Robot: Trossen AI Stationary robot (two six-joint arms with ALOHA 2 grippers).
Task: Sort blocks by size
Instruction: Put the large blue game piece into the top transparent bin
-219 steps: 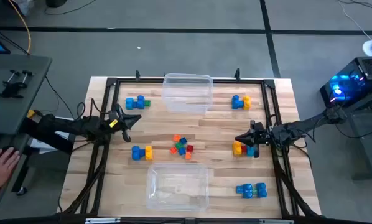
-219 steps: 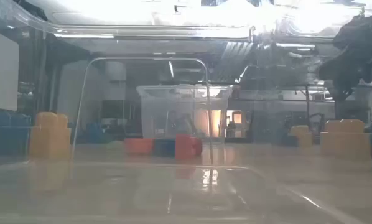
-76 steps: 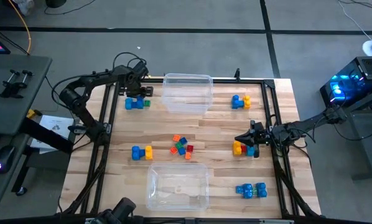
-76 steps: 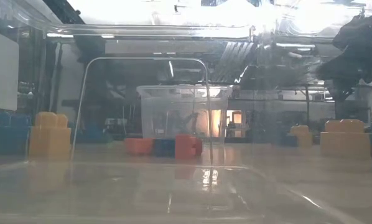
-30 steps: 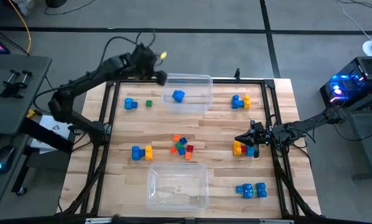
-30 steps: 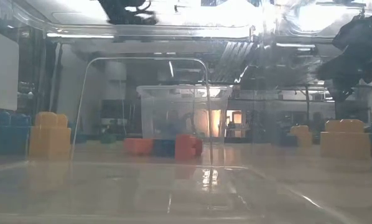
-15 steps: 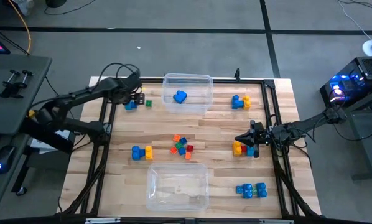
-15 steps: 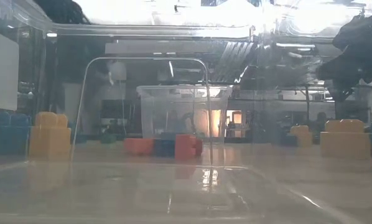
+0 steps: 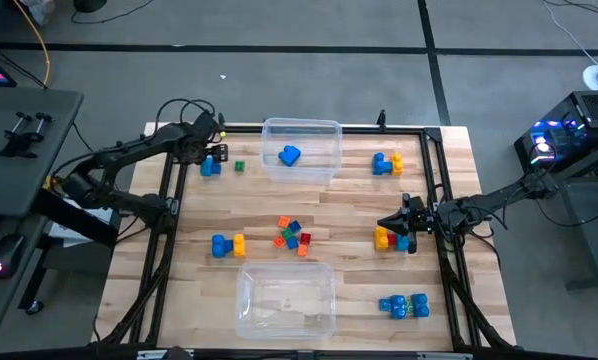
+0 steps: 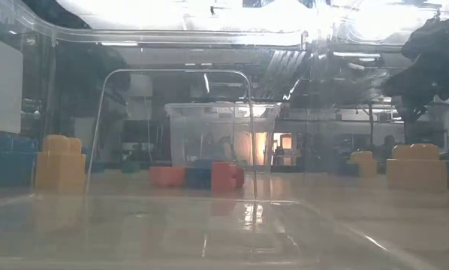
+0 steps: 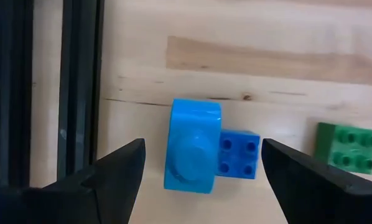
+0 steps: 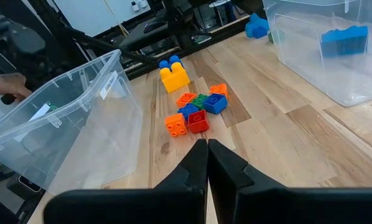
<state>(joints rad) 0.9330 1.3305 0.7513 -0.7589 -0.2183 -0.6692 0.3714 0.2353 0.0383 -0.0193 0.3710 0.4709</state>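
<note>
My left gripper [image 9: 215, 153] hovers open over a large blue block [image 11: 193, 154] at the table's far left. Its fingers stand on either side of the block, apart from it. A small blue brick [image 11: 239, 154] lies against that block, and a small green one [image 11: 349, 146] lies a little way off. Another large blue block [image 9: 289, 155] lies in the far clear bin [image 9: 301, 128]. My right gripper [image 9: 384, 225] waits shut at the table's right, beside a yellow, blue and red cluster [image 9: 391, 240].
Small cubes [image 9: 292, 236] lie heaped at the table's centre. A blue and yellow pair [image 9: 228, 244] sits left of them. More blocks are at the far right [image 9: 386, 163] and near right [image 9: 404, 306]. A second clear bin [image 9: 286, 298] stands at the near edge. A black frame [image 9: 174, 170] rims the table.
My left gripper has gone from above the far bin's left corner toward the table's left edge and down, and now stands over the blue block at the far left. The blue block in the far bin has stayed put.
</note>
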